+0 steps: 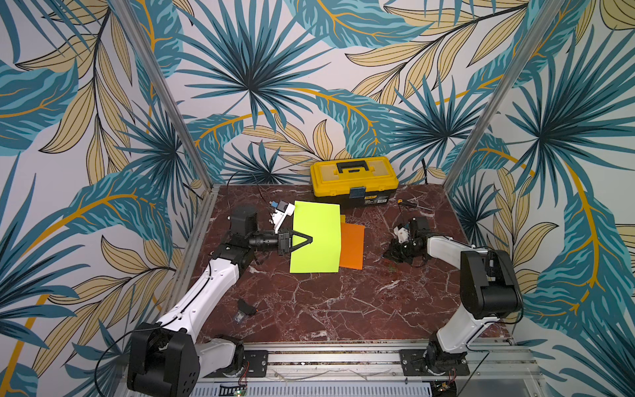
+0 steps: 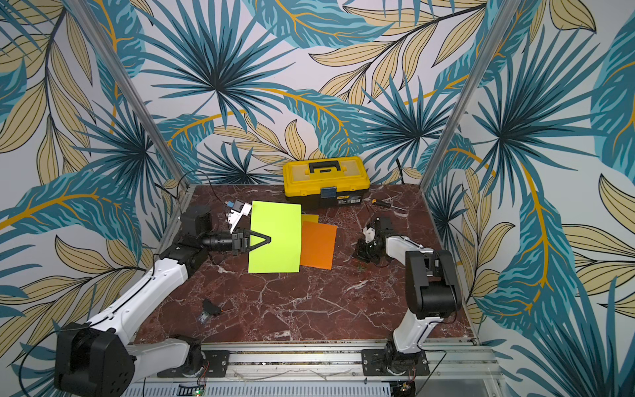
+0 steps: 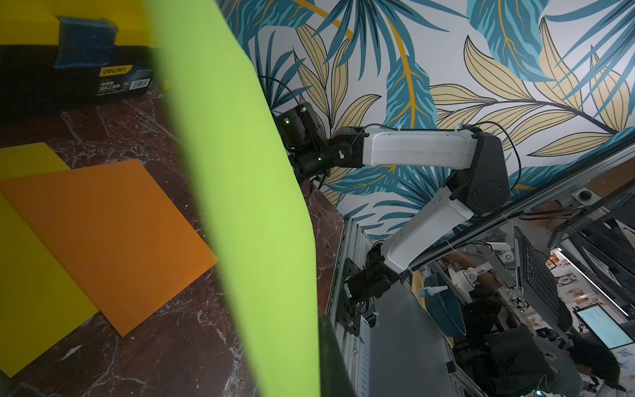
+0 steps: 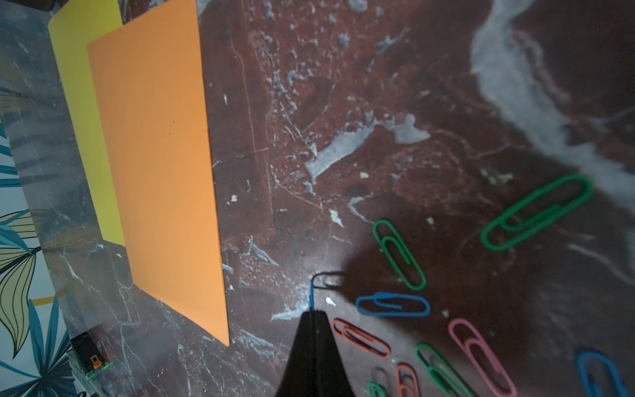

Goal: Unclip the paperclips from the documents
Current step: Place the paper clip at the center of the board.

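The left hand (image 1: 311, 238) is clamped on the lime green sheet (image 1: 319, 220), holding it raised over the table (image 1: 343, 302); the paper looks thin and floppy. The right hand (image 4: 314, 312) pinches a blue paperclip (image 4: 319, 280) beside loose paperclips (image 4: 398, 254). These are light, slippery wire, probably best gripped across the loop.

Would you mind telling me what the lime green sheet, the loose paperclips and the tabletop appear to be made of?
Lime green sheet: likely matte paper or thin card; it bows smoothly without creasing.
Paperclips: bent wire, probably colour-coated steel; thin loops in green, blue, pink and red.
Tabletop: red-brown marble look with white veins, slightly glossy; real stone or a printed surface, unclear.
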`<action>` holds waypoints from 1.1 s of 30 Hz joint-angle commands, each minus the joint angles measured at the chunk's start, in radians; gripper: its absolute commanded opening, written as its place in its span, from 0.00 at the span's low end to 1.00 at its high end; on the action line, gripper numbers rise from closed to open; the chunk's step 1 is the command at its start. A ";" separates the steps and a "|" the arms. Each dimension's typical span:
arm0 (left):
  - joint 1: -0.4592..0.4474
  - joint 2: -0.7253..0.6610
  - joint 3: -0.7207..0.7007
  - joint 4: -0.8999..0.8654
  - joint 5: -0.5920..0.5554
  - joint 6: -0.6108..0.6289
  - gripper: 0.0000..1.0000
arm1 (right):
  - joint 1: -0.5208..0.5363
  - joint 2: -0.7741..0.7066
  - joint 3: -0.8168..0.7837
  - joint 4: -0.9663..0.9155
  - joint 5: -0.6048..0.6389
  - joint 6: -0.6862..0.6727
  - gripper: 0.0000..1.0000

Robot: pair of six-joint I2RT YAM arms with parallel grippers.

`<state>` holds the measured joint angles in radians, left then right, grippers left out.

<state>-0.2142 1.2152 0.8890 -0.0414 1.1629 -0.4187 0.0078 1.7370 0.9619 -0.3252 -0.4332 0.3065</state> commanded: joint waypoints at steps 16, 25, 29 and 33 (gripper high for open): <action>0.010 -0.034 -0.034 0.011 -0.029 0.007 0.00 | -0.005 -0.037 0.007 -0.070 0.063 -0.018 0.25; 0.012 -0.025 -0.041 0.011 -0.063 0.013 0.00 | -0.005 -0.079 0.011 -0.093 0.077 -0.025 0.34; 0.016 0.000 -0.035 0.011 -0.093 0.015 0.00 | -0.005 -0.108 0.012 -0.102 0.067 -0.024 0.36; 0.026 0.046 -0.026 0.002 -0.123 0.010 0.00 | -0.004 -0.139 0.018 -0.119 0.059 -0.021 0.39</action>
<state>-0.2028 1.2285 0.8551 -0.0410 1.0744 -0.4171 0.0071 1.6341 0.9653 -0.4023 -0.3740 0.2951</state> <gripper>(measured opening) 0.047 0.387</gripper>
